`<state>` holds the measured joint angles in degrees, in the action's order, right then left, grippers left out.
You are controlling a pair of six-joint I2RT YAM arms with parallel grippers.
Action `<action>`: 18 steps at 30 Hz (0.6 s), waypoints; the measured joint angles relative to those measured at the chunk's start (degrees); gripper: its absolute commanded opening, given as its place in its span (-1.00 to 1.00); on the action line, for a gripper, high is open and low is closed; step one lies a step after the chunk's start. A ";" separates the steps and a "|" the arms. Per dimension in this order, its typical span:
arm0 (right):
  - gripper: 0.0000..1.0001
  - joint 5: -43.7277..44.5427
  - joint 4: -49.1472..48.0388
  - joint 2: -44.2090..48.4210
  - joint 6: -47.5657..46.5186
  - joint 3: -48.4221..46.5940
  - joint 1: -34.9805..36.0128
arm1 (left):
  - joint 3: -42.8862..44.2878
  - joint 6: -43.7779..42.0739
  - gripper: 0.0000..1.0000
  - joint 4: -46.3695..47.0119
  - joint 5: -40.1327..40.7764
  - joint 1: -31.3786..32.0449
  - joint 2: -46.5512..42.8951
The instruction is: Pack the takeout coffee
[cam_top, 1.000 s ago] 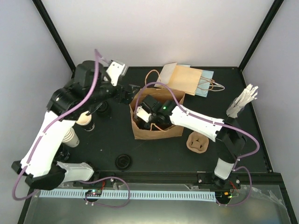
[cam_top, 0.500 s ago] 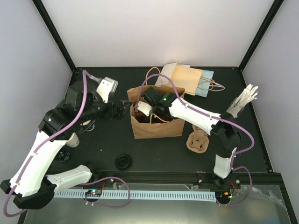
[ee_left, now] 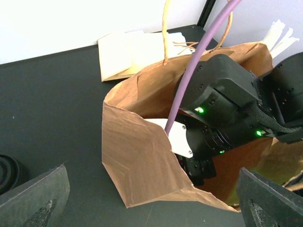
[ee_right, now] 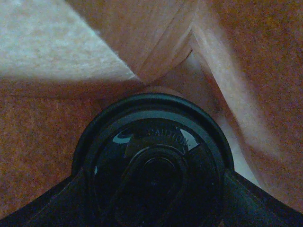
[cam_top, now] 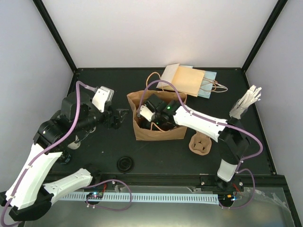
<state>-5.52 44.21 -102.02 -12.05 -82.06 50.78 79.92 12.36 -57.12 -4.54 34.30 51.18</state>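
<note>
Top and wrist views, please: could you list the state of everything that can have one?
Bag: upright, open.
Cup: lidded, inside the bag.
Right gripper: closed on the cup.
Left gripper: open, empty.
Loose lid: lying flat, on no cup.
Spare bags: folded flat.

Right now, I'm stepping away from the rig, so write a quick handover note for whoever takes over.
Left claw: open, empty, just left of the bag.
Right claw: down in the bag, closed round a lidded cup.
Done: that cup is in the bag, not yet released.
Left: let go, withdraw. A second cup partly shows under the left arm. A spare lid and the carrier sit outside the bag.
</note>
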 measured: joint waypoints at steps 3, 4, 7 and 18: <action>-0.34 2.47 -1.49 0.90 0.68 1.68 1.42 | -0.55 0.20 0.97 0.07 -0.02 0.00 -0.20; -0.35 3.06 -1.92 1.09 0.92 2.10 1.73 | -0.70 0.24 0.97 0.02 -0.04 0.00 -0.20; -0.34 4.26 -3.13 1.20 1.81 2.99 2.25 | -1.11 0.33 0.97 0.02 -0.20 0.00 -0.13; -0.34 7.19 -8.94 -0.24 3.58 3.39 2.60 | -1.33 0.35 0.97 0.02 -1.05 0.00 -0.17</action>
<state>1.67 35.27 -102.26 -8.47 -78.67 53.39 78.59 12.71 -57.10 -5.58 34.30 51.00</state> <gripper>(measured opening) 0.713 0.987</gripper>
